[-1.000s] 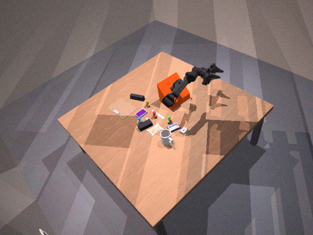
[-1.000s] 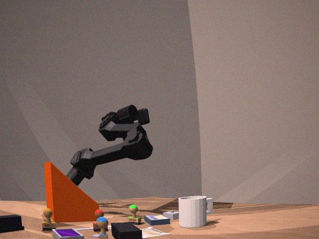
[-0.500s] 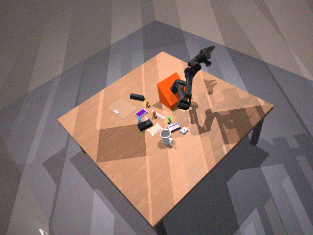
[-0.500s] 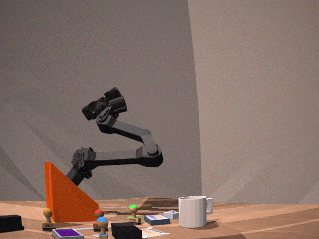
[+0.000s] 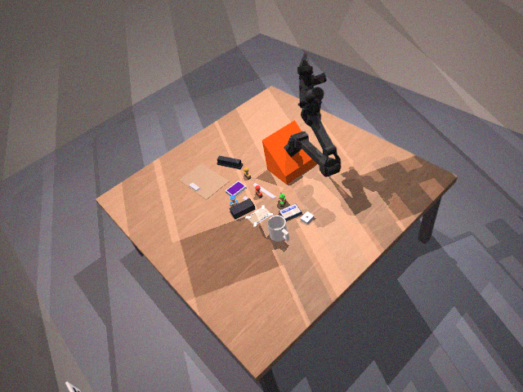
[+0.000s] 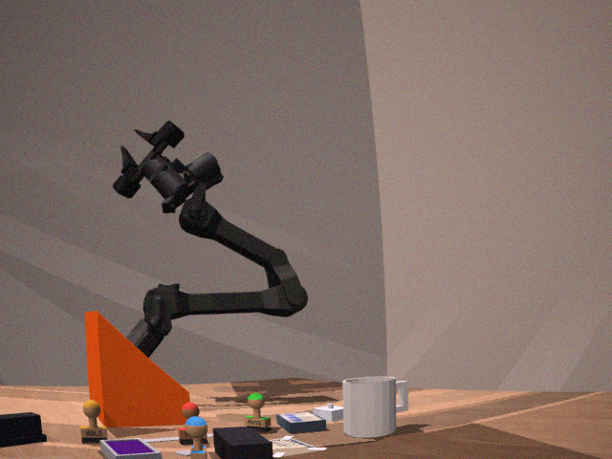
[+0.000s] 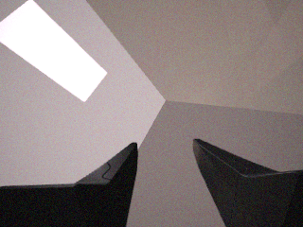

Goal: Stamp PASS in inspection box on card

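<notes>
The PASS stamp (image 5: 282, 199) (image 6: 255, 403), with a green knob, stands upright on the bench. A purple ink pad (image 5: 235, 188) (image 6: 129, 447) lies open in a pale tray. The card (image 5: 259, 216) (image 6: 292, 446) lies flat with white tape at its corners, between the black block and the mug; its inspection box is too small to make out. My gripper (image 6: 128, 138) (image 7: 165, 146) is partly open and empty, raised high above the bench and pointing up and away from the stamps. The wrist view shows only my gripper fingers, walls, ceiling and a bright panel.
Yellow HOLD (image 5: 246, 172) (image 6: 92, 410), red (image 5: 257, 191) and blue (image 5: 233, 199) (image 6: 196, 426) stamps stand around the pad. A black block (image 5: 242, 208) (image 6: 242, 443), grey mug (image 5: 276, 229) (image 6: 368, 407) and blue-white box (image 5: 290, 211) (image 6: 301, 422) surround the card. An orange wedge (image 5: 279, 158) (image 6: 128, 390) stands by the arm.
</notes>
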`<state>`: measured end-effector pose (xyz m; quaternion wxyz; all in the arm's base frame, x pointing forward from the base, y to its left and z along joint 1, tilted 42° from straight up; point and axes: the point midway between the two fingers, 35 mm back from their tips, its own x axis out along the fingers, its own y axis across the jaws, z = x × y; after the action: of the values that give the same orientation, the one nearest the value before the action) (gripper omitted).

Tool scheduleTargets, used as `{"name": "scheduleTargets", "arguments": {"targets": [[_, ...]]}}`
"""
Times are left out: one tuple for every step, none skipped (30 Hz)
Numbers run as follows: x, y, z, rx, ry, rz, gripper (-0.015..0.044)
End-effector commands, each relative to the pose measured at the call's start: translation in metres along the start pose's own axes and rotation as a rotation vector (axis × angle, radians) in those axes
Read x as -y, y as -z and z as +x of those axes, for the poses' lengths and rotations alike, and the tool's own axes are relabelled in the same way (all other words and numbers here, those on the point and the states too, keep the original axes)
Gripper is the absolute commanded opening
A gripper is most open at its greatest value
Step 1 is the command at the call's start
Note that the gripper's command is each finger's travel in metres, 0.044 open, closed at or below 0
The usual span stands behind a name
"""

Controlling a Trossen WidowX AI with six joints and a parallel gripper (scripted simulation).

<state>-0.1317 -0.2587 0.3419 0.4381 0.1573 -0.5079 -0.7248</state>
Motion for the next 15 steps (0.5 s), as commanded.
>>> {"name": "scheduleTargets", "arguments": {"targets": [[-0.004, 0.064, -0.004, -0.257, -0.006, -0.097, 0.0217], [-0.006, 0.08, -0.008, -0.321, -0.014, -0.123, 0.0217], [-0.008, 0.095, -0.013, -0.385, -0.023, -0.15, 0.0217], [-0.01, 0.11, -0.019, -0.449, -0.035, -0.177, 0.0217], [-0.011, 0.125, -0.025, -0.512, -0.048, -0.204, 0.0217], [-0.013, 0.139, -0.033, -0.575, -0.063, -0.231, 0.0217], [-0.015, 0.154, -0.041, -0.638, -0.079, -0.259, 0.0217], [-0.016, 0.165, -0.049, -0.685, -0.1, -0.288, 0.0217], [-0.018, 0.177, -0.058, -0.733, -0.122, -0.317, 0.0217], [-0.019, 0.188, -0.067, -0.789, -0.139, -0.34, 0.0217], [-0.02, 0.199, -0.076, -0.845, -0.155, -0.363, 0.0217], [-0.02, 0.209, -0.086, -0.902, -0.173, -0.385, 0.0217], [-0.021, 0.219, -0.097, -0.958, -0.191, -0.407, 0.0217], [-0.021, 0.229, -0.107, -1.014, -0.211, -0.429, 0.0217], [-0.022, 0.238, -0.119, -1.07, -0.231, -0.451, 0.0217]]}}
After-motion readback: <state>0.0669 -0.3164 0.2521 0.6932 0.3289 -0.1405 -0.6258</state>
